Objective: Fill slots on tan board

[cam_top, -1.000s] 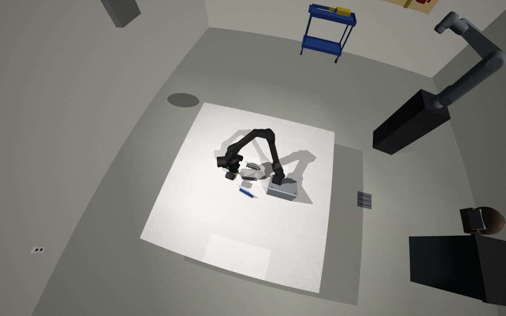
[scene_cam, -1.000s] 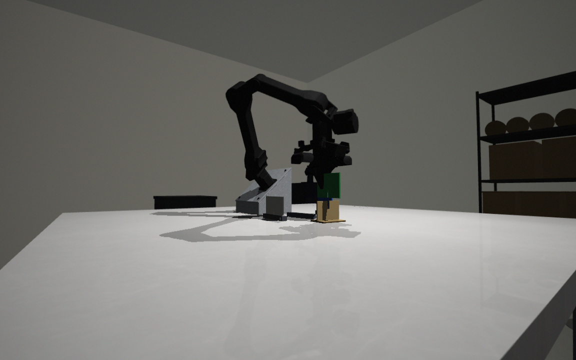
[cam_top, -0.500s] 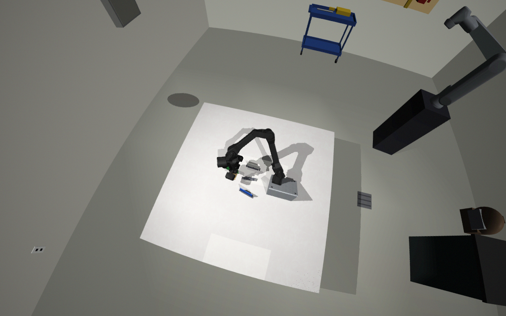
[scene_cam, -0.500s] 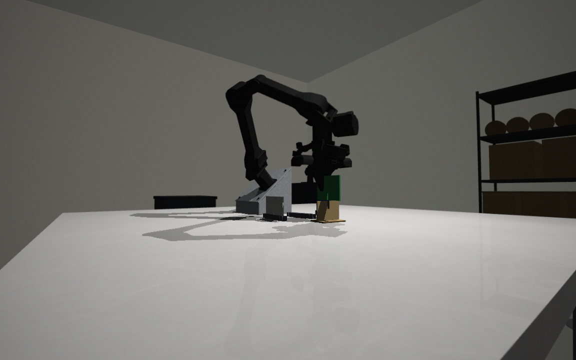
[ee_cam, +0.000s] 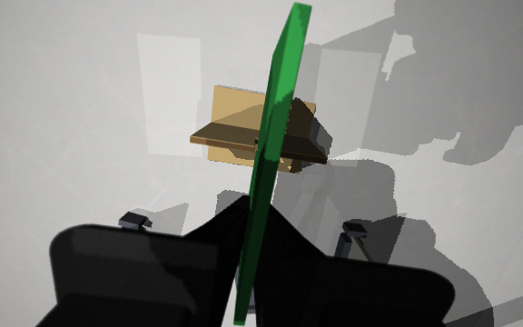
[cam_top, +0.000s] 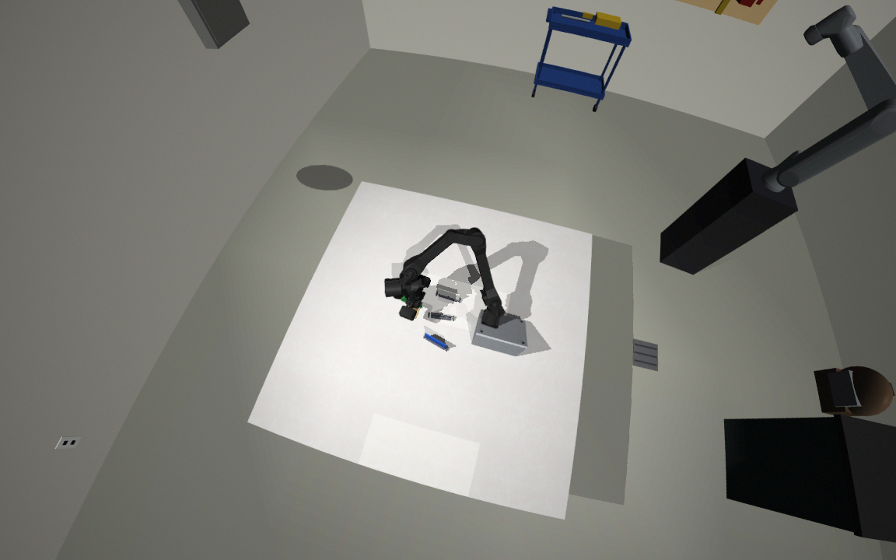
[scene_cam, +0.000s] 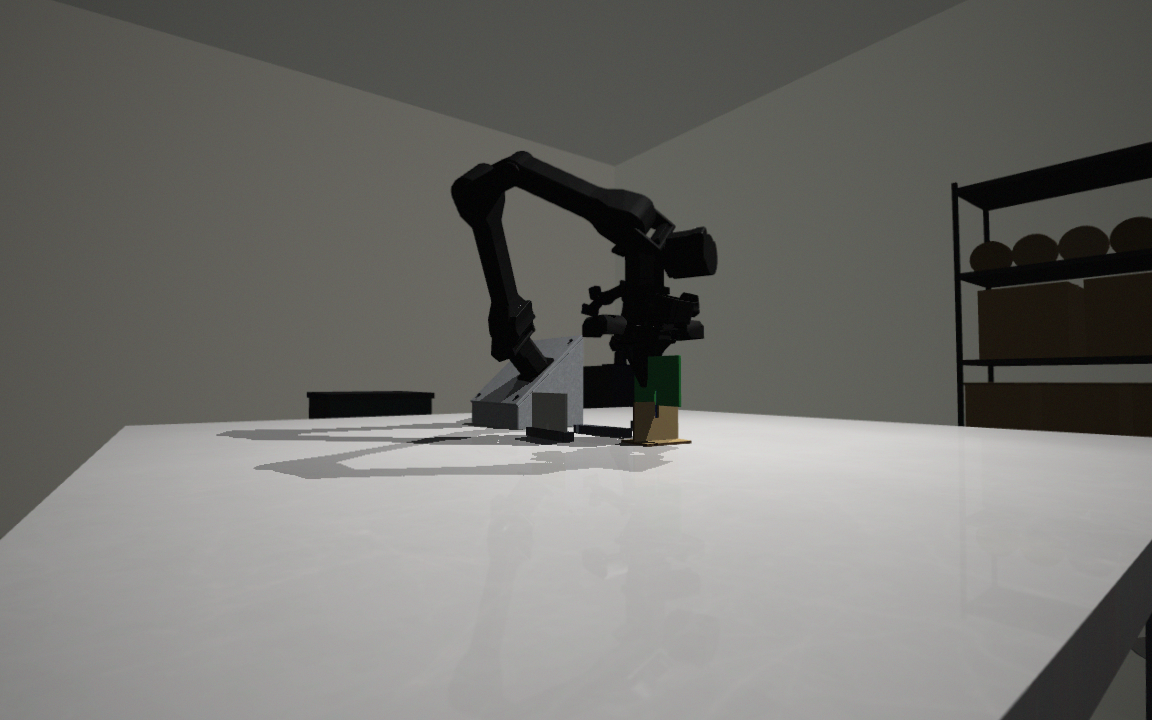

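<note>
My gripper points down and is shut on the green board. The green board is upright and crosswise over the tan board. Its lower edge is at about the tan board's top edge; I cannot tell whether its notch has entered the slot. In the wrist view, a small gap in the tan board's top edge shows just left of the green board. A blue board stands in its holder. A grey board stands in another. The middle holder shows no colored board.
The arm's grey base block stands to the right of the holders in the overhead view. The ends of holders show beyond the gripper fingers in the wrist view. Everything stands on the white table.
</note>
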`<state>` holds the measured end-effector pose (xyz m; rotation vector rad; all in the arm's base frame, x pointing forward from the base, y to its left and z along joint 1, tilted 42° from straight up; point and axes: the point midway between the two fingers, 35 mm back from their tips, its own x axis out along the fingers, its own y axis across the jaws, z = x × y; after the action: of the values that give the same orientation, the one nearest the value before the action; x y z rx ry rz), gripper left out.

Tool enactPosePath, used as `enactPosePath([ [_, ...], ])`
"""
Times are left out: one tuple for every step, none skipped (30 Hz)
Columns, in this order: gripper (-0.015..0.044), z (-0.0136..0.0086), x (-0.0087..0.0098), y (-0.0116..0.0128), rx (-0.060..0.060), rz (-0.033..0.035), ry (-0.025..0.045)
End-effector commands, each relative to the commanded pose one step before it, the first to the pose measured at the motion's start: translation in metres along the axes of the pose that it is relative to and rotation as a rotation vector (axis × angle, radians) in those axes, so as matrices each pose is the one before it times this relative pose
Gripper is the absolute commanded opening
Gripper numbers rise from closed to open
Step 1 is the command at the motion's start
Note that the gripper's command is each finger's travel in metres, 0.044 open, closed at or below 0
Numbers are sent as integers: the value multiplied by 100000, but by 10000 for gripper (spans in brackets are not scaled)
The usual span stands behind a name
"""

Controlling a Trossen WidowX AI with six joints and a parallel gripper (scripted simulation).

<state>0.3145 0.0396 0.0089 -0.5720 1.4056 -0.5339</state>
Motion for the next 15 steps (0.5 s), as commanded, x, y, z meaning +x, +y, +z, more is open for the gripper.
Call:
enactPosePath([
  [0,-131,356,15,-750,-585,245],
  [0,0,47,0,0,-2,0],
  [0,0,47,0,0,-2,0],
  [0,0,47,0,0,-2,0],
  [0,0,47,0,0,-2,0],
  [0,0,47,0,0,-2,0],
  [0,0,47,0,0,-2,0],
  [0,0,47,0,0,-2,0],
  [0,0,47,0,0,-2,0],
  [0,0,47,0,0,-2,0],
  [0,0,47,0,0,-2,0],
  [0,0,47,0,0,-2,0],
  [0,0,47,0,0,-2,0],
  [0,0,47,0,0,-2,0],
  [0,0,47,0,0,-2,0],
])
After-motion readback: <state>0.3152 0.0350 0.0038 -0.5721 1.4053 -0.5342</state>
